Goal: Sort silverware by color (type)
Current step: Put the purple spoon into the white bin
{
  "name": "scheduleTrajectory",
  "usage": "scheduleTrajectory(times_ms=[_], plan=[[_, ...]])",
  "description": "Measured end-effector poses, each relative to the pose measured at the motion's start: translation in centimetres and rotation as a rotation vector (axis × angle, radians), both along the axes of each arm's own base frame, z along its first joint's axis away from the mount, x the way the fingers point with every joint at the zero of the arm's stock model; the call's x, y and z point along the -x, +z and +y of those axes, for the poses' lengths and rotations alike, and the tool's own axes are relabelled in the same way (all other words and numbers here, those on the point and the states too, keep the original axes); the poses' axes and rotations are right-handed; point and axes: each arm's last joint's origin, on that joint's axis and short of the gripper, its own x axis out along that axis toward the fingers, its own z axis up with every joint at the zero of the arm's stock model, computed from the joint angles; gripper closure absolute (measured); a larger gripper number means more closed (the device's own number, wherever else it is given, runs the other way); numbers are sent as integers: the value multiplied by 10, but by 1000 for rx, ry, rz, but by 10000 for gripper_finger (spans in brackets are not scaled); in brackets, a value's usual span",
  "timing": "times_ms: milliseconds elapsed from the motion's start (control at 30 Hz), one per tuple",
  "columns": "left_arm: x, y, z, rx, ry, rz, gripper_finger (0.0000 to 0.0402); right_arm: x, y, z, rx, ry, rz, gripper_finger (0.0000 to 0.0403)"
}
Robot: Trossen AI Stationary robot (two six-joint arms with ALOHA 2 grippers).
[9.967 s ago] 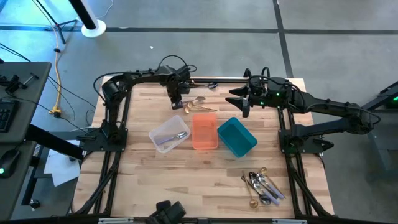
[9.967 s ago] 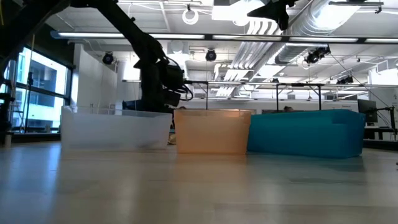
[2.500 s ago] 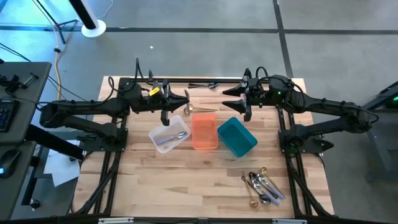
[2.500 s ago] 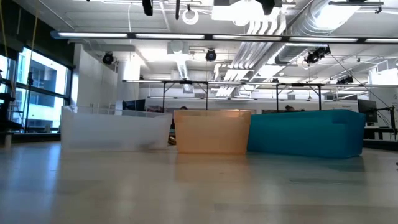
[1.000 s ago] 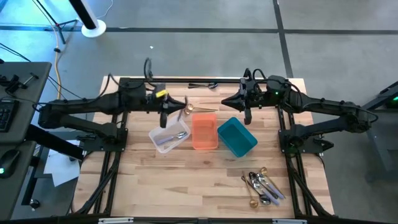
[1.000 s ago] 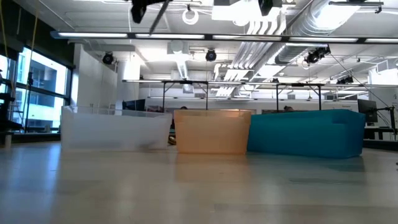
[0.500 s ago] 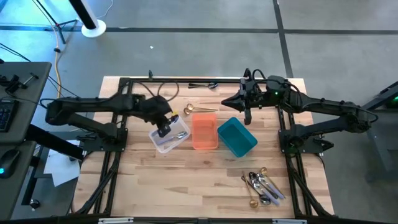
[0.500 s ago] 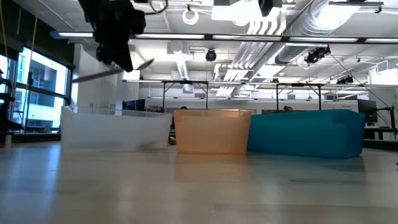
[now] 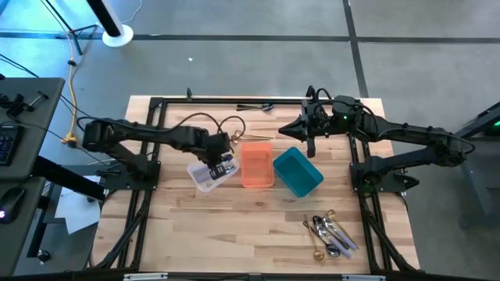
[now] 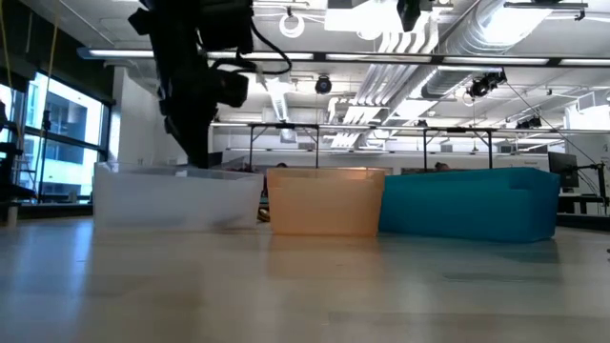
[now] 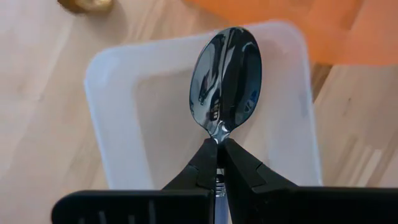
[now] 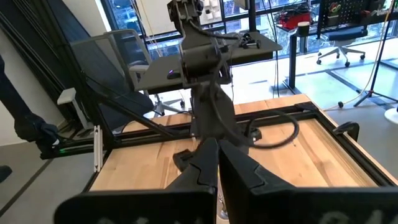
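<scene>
left gripper (image 11: 219,149) moved over clear bin (image 11: 118,124).

Bare wood lay open in front of the orange bin (image 9: 257,165), whose sides were blocked by the touching clear bin (image 9: 200,179) and teal bin (image 9: 298,172).

The left arm reaches in from nine o'clock toward the table's centre, elbow bent, its wrist tipped downward. The left gripper (image 9: 222,161) points down, its fingers (image 11: 202,168) pinched tight together on a thin metal handle. The right arm stretches in from three o'clock and hangs raised over the table toward one o'clock. The right gripper (image 9: 308,143) has its fingers (image 12: 200,168) closed, nothing between them.
</scene>
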Motion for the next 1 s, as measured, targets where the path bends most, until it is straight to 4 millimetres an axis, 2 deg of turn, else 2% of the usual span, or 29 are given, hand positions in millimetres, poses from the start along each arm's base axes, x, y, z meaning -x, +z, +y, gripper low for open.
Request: scheduleTrajectory(times_ms=[700, 1000], plan=[[-18, -61, 1, 10, -79, 217, 401, 0, -1, 0, -2, 0, 11, 403], [-20, -65, 2, 2, -88, 225, 395, 0, -1, 0, -3, -1, 14, 403]])
